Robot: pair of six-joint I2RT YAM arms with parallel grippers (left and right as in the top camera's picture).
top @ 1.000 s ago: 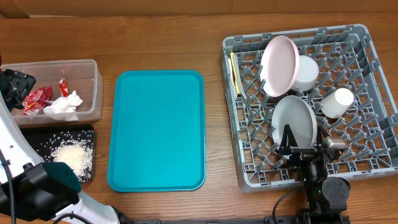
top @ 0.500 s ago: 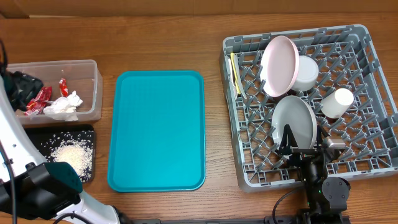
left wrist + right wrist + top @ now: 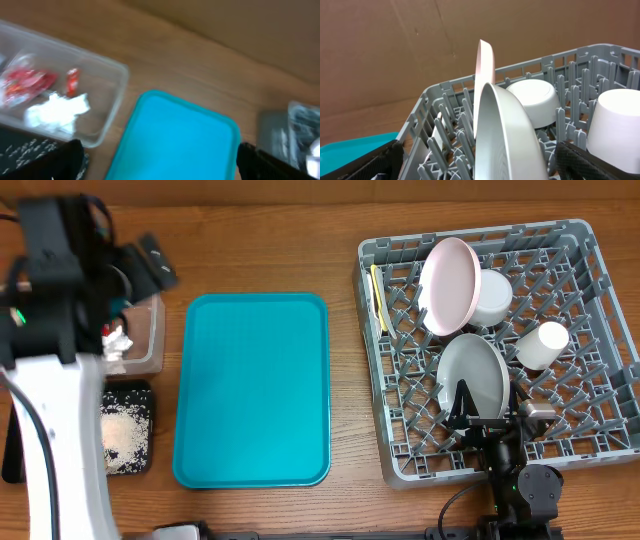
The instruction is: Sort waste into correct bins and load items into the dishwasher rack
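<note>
Sorting looks finished; left hand (image 3: 160, 165) and right hand (image 3: 480, 160) hang released; next, park clear of rack (image 3: 590, 390) at three o'clock.

Robot lab bench — plain wooden table (image 3: 340, 225), brown cardboard backdrop (image 3: 395, 40)

tub (image 3: 107, 107) — clear plastic | tray (image 3: 252, 388) — smooth teal plastic | table (image 3: 280, 250) — wood

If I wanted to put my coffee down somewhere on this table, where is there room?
The teal tray is bare, and so is the wooden tabletop between it and the grey rack. The rack is crowded around the pink plate, grey plate, bowl and cup; the clear tub and black tray hold waste.
</note>
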